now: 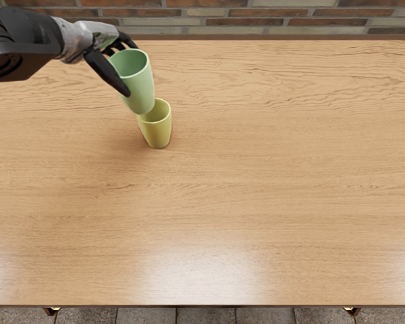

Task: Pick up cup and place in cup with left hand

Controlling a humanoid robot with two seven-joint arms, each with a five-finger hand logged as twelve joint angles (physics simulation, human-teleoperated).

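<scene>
Clearly, the yellow cup is the landmark here, and everything else is told from it. Well to its left and toward the far side, the left arm [27,46] comes in, ending in the left hand [105,65], whose fingers are clamped around the green cup [140,86]. That cup is held above and just left of the yellow cup [158,131], its lower end overlapping the yellow rim in view; whether they touch, I cannot tell.

To nest it well, the hand should probably ease the green base rightward over the yellow opening, bring the cup closer to upright, then lower it gently before releasing. Catching the rim could tip the yellow cup.

The green cup's mouth points up and somewhat left, its long axis slanting down rightward toward the yellow cup. The yellow cup stands upright on the table [256,196], mouth up, long axis near vertical.
</scene>
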